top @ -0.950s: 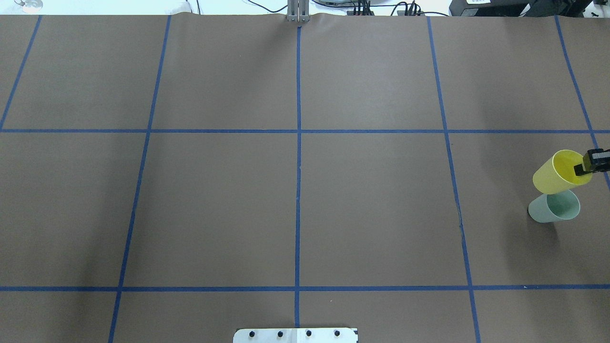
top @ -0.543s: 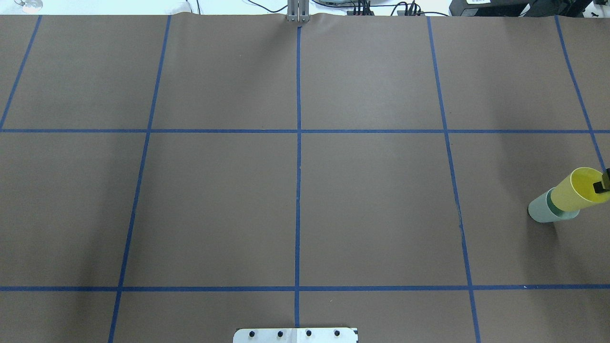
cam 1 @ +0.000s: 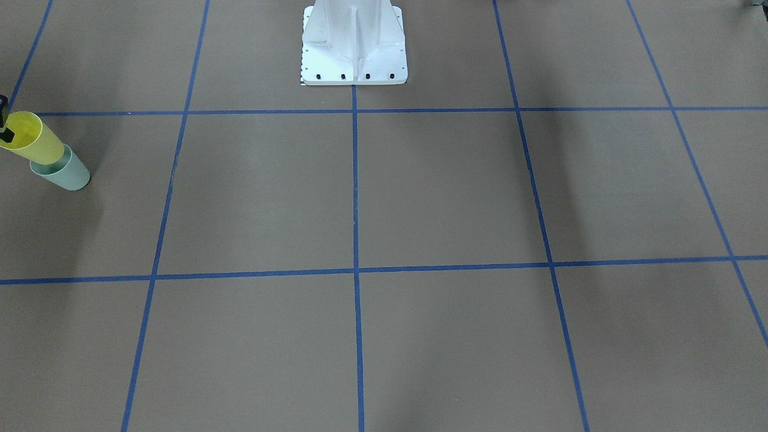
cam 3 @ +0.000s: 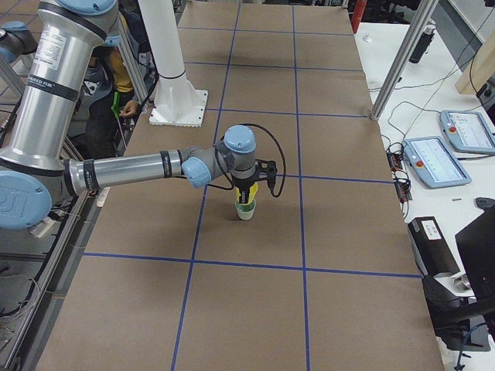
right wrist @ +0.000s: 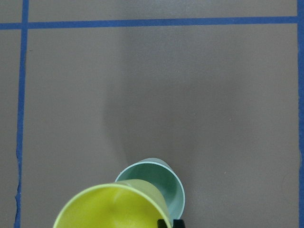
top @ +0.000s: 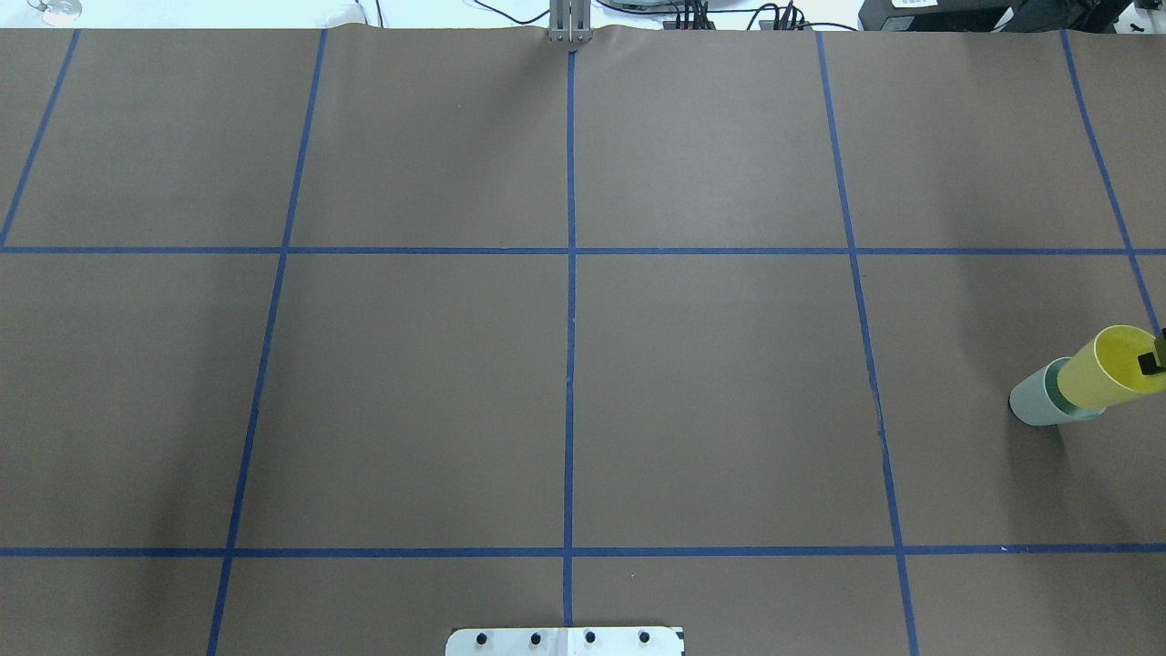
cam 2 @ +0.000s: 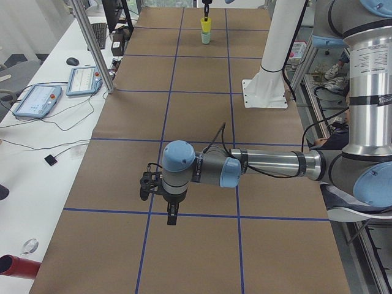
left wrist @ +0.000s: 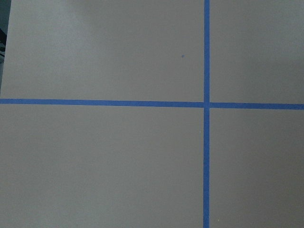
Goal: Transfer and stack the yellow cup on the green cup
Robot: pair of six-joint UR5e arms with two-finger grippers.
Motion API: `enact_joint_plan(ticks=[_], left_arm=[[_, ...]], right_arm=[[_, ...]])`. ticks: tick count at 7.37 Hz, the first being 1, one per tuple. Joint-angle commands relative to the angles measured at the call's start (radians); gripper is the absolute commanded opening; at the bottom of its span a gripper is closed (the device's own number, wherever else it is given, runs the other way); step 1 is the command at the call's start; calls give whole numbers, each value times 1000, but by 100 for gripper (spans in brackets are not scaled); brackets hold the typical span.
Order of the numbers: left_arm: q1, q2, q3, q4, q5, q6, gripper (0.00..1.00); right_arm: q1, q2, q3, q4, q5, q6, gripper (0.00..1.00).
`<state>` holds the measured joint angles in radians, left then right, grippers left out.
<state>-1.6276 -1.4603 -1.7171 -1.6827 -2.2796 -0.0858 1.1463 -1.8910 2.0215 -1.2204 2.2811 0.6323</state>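
Over the robot's left end of the table the left gripper [cam 2: 173,219] hangs fingers-down above matte brown paper [top: 710,392]. It shows only in the side view, so I cannot tell how its fingers are set. Glossy blue tape [top: 570,364] rules the paper into large rectangles. At mid-table stands the robot's white pedestal [cam 1: 354,42], flaring to a bolted plate. Far to the right, the green cup [top: 1029,401], a smooth tapered pale mint plastic tumbler, stands upright on the paper. The yellow cup [top: 1098,383], the same shape in bright plastic, sits nested in its mouth, most of its wall still showing above. The right gripper [top: 1152,357] appears to pinch the yellow cup's rim, one black finger inside.
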Motion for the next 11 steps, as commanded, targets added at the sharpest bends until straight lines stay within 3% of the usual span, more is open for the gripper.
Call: enact_joint_plan(ticks=[1,2,3,4,9,11], left_arm=[[0,0,1,0,0,1,100],[0,0,1,0,0,1,100],[0,0,1,-2,0,1,100],[0,0,1,0,0,1,100],[0,0,1,0,0,1,100],[0,0,5,0,0,1,100]], right_arm=[[0,4,-6,-1,-2,1,1],[0,4,-10,1,-14,-2,11],[1,3,-10,1,-14,-2,86],[1,3,-10,1,-15,-3,100],[1,19,-15,-2,-12,-31,100],[137,21,-93,-27,6,-244,100]])
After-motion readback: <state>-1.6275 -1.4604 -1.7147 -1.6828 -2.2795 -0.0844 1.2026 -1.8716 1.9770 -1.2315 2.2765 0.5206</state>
